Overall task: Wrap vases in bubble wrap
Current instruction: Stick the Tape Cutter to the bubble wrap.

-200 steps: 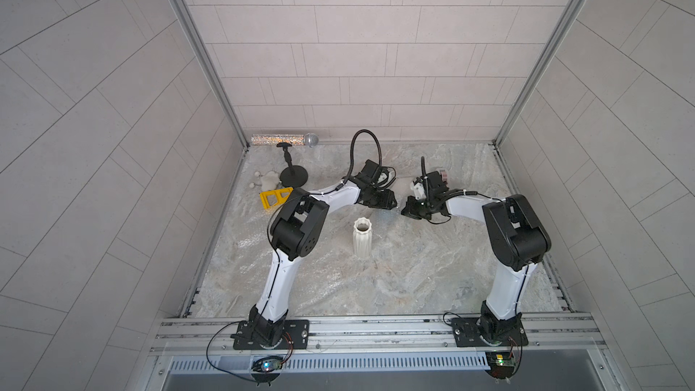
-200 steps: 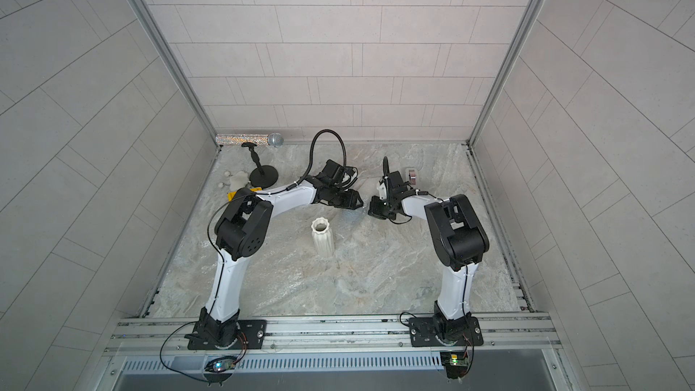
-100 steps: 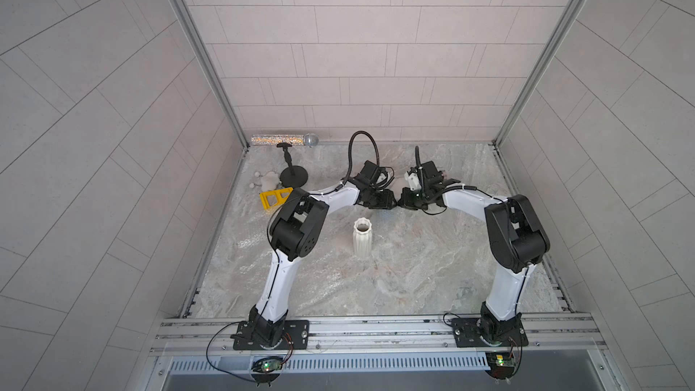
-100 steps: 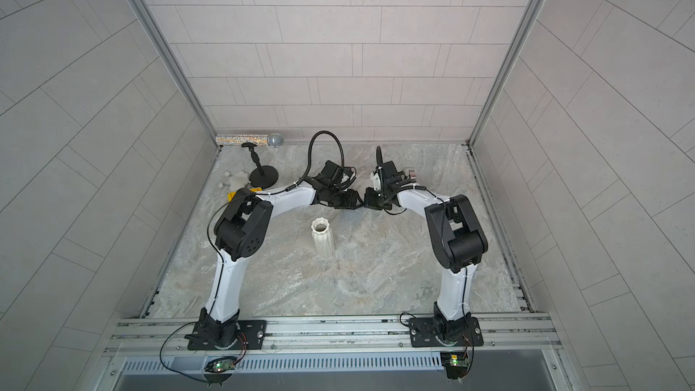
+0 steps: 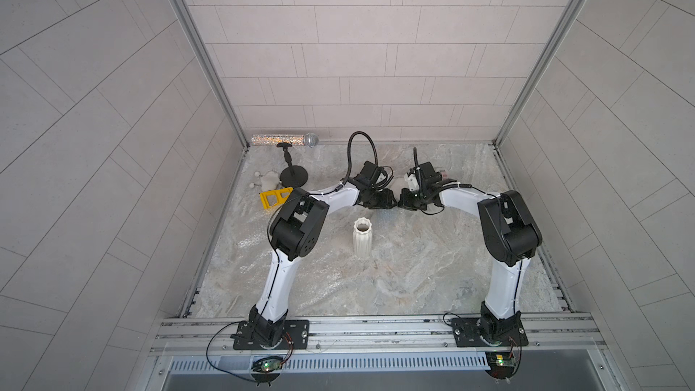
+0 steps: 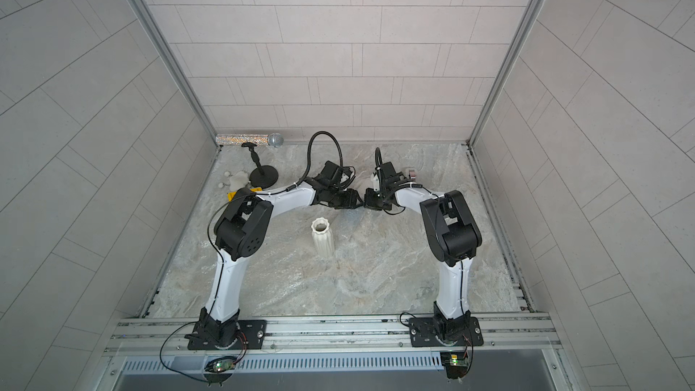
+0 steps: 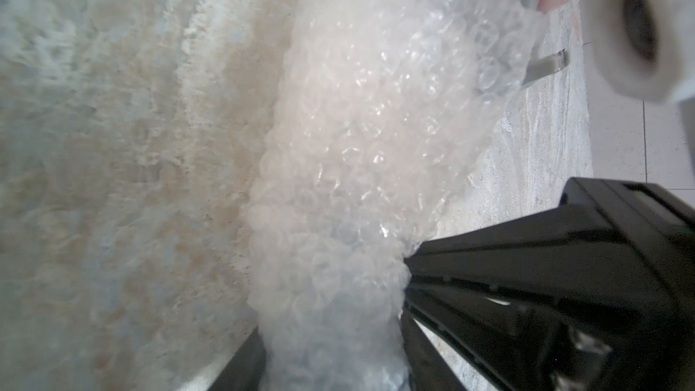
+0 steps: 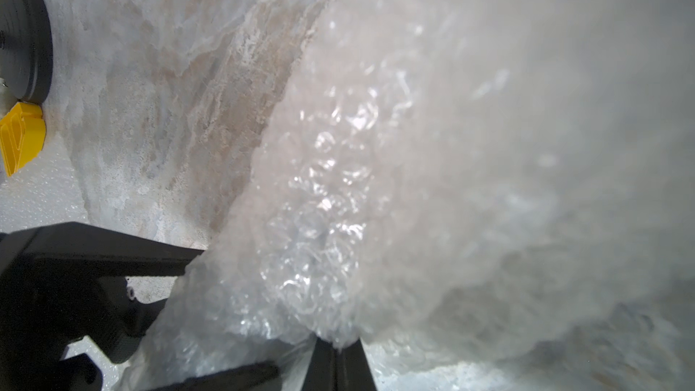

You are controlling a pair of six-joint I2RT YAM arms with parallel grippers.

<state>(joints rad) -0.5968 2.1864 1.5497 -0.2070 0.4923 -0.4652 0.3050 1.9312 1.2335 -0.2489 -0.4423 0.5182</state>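
A white ribbed vase (image 5: pixel 362 236) (image 6: pixel 322 236) stands upright in the middle of the table, apart from both grippers. Behind it the two grippers meet tip to tip. My left gripper (image 5: pixel 387 201) (image 7: pixel 331 362) is shut on a rolled bundle of bubble wrap (image 7: pixel 376 126), one finger on each side. What lies inside the bundle cannot be made out. My right gripper (image 5: pixel 404 201) (image 8: pixel 338 355) is shut, pinching a fold of the same bubble wrap (image 8: pixel 338 182) between its tips. More wrap lies flat on the table (image 5: pixel 248 243).
A glittery microphone (image 5: pixel 284 140) lies along the back wall. A black round stand (image 5: pixel 293 176), a yellow plastic piece (image 5: pixel 275 197) and a small white figure (image 5: pixel 267 180) sit at the back left. A tape roll (image 7: pixel 635 28) stands beyond the bundle.
My right gripper has swung left and now meets the left gripper at the bundle. The left arm and the white vase have stayed put.
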